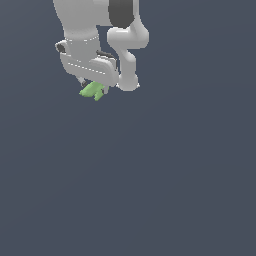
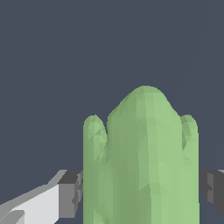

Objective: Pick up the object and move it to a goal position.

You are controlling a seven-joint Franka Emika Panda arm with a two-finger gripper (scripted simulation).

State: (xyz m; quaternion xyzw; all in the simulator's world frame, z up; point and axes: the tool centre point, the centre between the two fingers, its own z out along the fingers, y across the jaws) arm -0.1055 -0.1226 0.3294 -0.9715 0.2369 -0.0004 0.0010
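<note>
Near the upper edge of the exterior view, the claw (image 1: 93,89) is clamped on the light-green object (image 1: 92,91), with a dark finger pad (image 2: 72,192) touching each side. All around is plain dark-blue ground (image 1: 175,175), wide and open. No writing can be read.

The scene is viewed by the exterior camera from a raised position at moderate range, the arm (image 1: 100,45) being framed near the upper edge. The wrist camera is directed along the gripper (image 2: 141,192) at very close range. The green object (image 1: 93,91) (image 2: 142,162) is shared by both views.
</note>
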